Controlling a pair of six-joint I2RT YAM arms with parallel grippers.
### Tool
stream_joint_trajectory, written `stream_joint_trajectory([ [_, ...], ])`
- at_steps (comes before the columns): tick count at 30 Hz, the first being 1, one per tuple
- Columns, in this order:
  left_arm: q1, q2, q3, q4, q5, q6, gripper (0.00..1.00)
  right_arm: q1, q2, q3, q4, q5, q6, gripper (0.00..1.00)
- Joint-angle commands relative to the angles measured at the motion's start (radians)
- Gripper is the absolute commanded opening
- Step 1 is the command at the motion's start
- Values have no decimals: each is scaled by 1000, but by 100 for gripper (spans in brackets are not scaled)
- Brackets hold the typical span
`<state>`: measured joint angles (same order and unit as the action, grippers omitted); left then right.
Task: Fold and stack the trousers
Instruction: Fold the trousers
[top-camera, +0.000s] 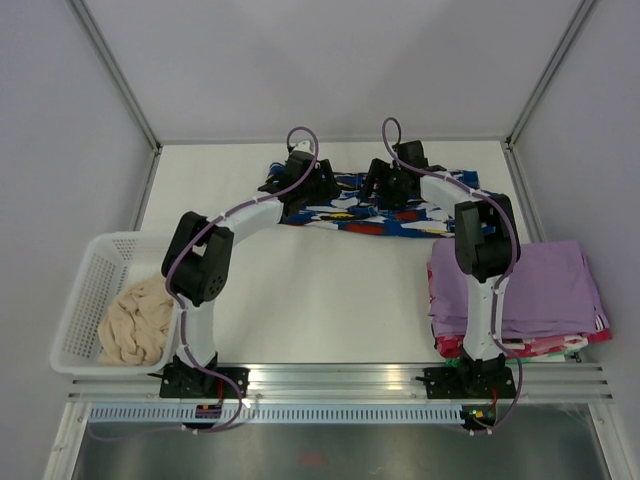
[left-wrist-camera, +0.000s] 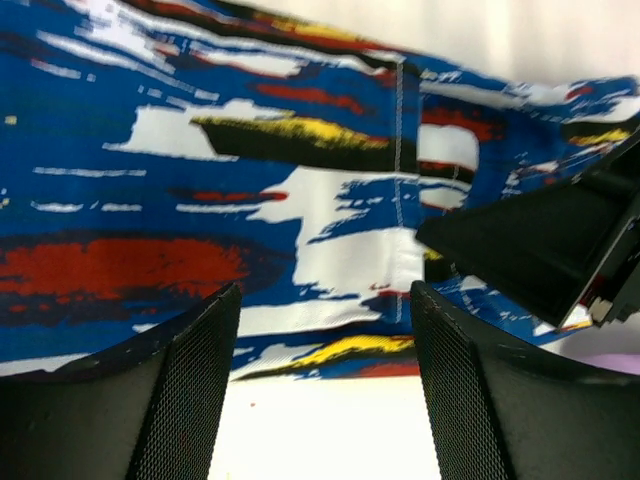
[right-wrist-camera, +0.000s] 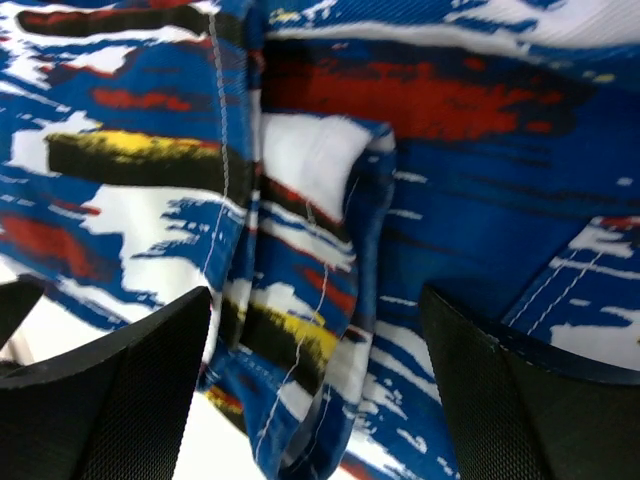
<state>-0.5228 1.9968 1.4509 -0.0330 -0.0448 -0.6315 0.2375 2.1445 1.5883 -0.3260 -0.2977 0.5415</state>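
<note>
The trousers (top-camera: 385, 210) are laid as a band in the upper middle of the top view. The left gripper (left-wrist-camera: 325, 300) and the right gripper (right-wrist-camera: 315, 300) are held over them, jaws apart, nothing clamped. Probably a fold is being prepared; next, one edge must be pinched.

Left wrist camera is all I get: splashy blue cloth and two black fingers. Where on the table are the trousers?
Observer: The trousers lie stretched sideways along the far side of the table.
Operator: What's the other gripper doing?
Observer: The right gripper is open, over a bunched fold of the trousers.
Operator: Is anything else around?
Observer: A stack of folded garments, lilac on top, sits at the table's near right.
</note>
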Motion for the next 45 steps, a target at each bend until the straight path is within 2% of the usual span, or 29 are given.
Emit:
stream_joint_trajectory([
  [1,7,11,42,-60,39,45,73,11,34,58,30,43,-34,90],
  [2,7,13,40,-64,40,67,73,19,46,58,39,45,-34,89],
  [4,6,11,37,-61,144,130,70,22,58,64,50,46,-40,81],
  [6,0,13,23,-41,218,228,70,23,63,71,33,74,-46,79],
  [7,-5,20,23,-45,218,254,70,25,63,68,31,80,-48,69],
  [9,-8,34,22,-56,206,256,70,25,55,67,24,98,-55,56],
  [10,-8,48,23,-59,194,254,70,25,54,70,22,97,-57,39],
  [11,-8,56,25,-59,194,253,69,25,52,75,18,97,-58,33],
  [16,-14,86,28,-51,240,251,66,25,28,79,18,75,-58,26],
  [19,-23,100,32,-39,276,259,66,23,18,91,31,49,-58,17],
  [21,-28,126,37,-36,304,263,65,23,20,113,18,45,-67,19],
  [24,-42,152,51,-54,345,295,64,19,15,186,-50,77,-110,28],
  [30,-42,148,-20,-57,307,308,63,-20,-15,305,-176,101,-164,51],
  [34,-26,154,-1,-88,325,271,61,-56,-66,260,-196,123,-167,54],
  [38,30,16,-12,-84,359,190,63,-98,-90,222,-235,160,-186,54],
  [41,102,-64,-17,-51,381,96,74,-118,-112,182,-246,203,-195,53],
  [45,185,-75,20,-50,367,0,82,-139,-136,121,-235,230,-198,51],
])
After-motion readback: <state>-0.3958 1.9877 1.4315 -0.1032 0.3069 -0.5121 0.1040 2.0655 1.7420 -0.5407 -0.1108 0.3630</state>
